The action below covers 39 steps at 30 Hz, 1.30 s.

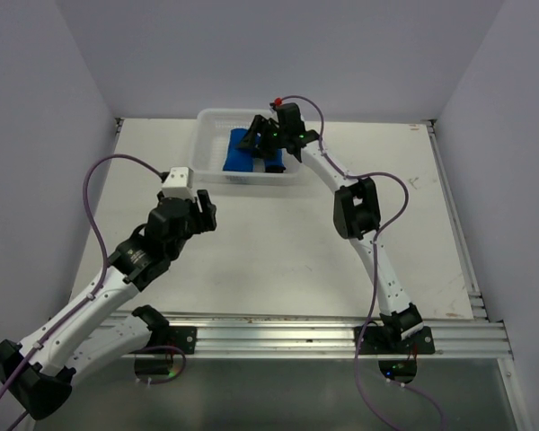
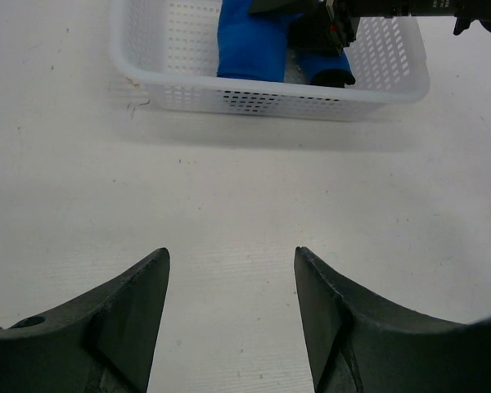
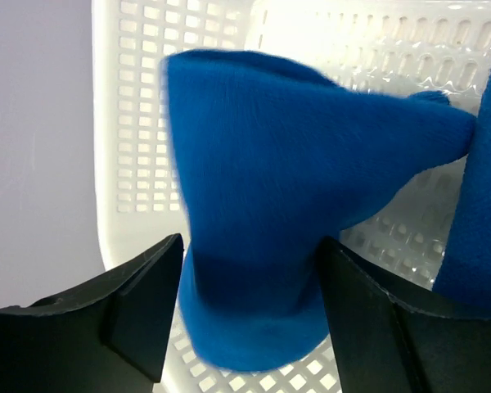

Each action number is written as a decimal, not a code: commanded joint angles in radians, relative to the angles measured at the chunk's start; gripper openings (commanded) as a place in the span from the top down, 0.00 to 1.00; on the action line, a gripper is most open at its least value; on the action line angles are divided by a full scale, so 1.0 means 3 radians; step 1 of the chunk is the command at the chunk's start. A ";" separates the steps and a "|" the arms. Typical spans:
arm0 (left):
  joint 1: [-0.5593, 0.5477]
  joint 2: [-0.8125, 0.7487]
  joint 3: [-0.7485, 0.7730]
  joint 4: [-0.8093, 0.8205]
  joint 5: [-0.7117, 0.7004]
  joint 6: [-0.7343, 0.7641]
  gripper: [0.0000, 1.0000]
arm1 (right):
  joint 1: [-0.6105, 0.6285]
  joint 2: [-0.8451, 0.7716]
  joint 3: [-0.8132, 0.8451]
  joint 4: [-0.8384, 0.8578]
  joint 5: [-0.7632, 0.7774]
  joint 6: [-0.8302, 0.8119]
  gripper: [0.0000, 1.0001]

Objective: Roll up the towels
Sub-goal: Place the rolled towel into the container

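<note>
Light reads bright and even, coming from overhead. In my left wrist view a soft, diffuse shadow lies just in front of the basket [image 2: 270,98]. In the right wrist view the basket's far wall is blown out white, and the towel [image 3: 286,188] inside it looks soft, its edges smeared.

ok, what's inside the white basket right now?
Two blue towels lie side by side in the basket, with the right hand reaching in over them. The floor beneath them is covered, and in the left wrist view the hand hides part of the right-side towel.
</note>
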 commanded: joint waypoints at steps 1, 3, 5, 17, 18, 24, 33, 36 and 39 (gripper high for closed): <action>0.0027 0.0006 0.0009 0.0086 0.0029 0.0101 0.34 | -0.0030 -0.0023 0.0081 0.0044 0.0003 -0.0004 0.29; 0.0027 0.0016 0.0009 0.0096 0.0054 0.0101 0.34 | -0.0050 -0.0084 0.0045 0.0019 0.0013 -0.0025 0.27; 0.0027 0.0017 0.0004 0.0091 0.0064 0.0106 0.34 | -0.0070 -0.0136 -0.0011 -0.0012 0.0023 -0.0040 0.25; 0.0027 0.0022 0.0045 0.0040 0.0034 0.0112 0.31 | -0.0111 -0.0896 -0.0236 -0.0185 -0.0100 -0.0459 0.12; 0.0027 0.0012 0.0050 0.0050 0.0039 0.0117 0.30 | -0.0116 -0.1029 -0.0287 -0.0206 0.0032 -0.0631 0.09; 0.0032 0.0017 0.0331 -0.0073 -0.0078 0.0157 0.24 | -0.0152 -0.1925 -0.0864 -0.0079 0.0320 -0.1082 0.01; 0.0032 0.0011 0.0521 -0.0185 -0.0431 0.0403 0.21 | -0.0030 -0.3417 -0.2509 -0.0656 0.2290 -0.1558 0.01; 0.0027 0.0037 0.0577 -0.0308 -0.0503 0.0388 0.21 | 0.0042 -0.4123 -0.3358 -0.0733 0.3187 -0.1656 0.01; 0.0027 0.0017 0.0633 -0.0369 -0.0432 0.0372 0.20 | 0.0037 -0.4808 -0.4024 -0.0850 0.3408 -0.1590 0.01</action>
